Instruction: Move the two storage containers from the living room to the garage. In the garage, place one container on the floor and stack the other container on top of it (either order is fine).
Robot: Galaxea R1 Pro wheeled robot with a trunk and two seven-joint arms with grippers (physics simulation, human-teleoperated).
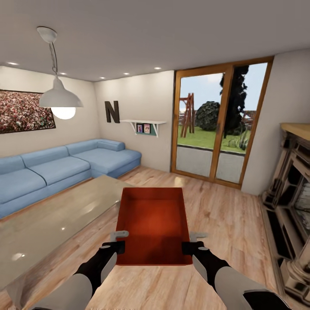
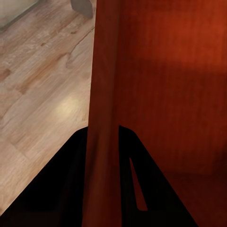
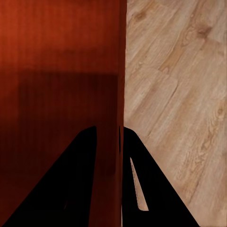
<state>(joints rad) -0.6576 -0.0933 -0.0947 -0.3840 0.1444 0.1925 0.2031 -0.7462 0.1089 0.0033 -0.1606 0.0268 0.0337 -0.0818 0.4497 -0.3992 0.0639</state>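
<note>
I hold the bin [image 1: 153, 224] between my claws: left claw [image 2: 101, 156] and right claw [image 3: 117, 151] each pinch a side wall; head view adds the sofa [image 1: 56, 170] beyond

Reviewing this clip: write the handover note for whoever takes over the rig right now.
Left hand: shut on the storage container's left wall.
Right hand: shut on its right wall.
The container is held level in front of the robot, above the wood-plank floor of the living room, beside the low table.
Done: one container lifted.
Left: carry it to the garage, set it down, fetch the second, stack.
</note>
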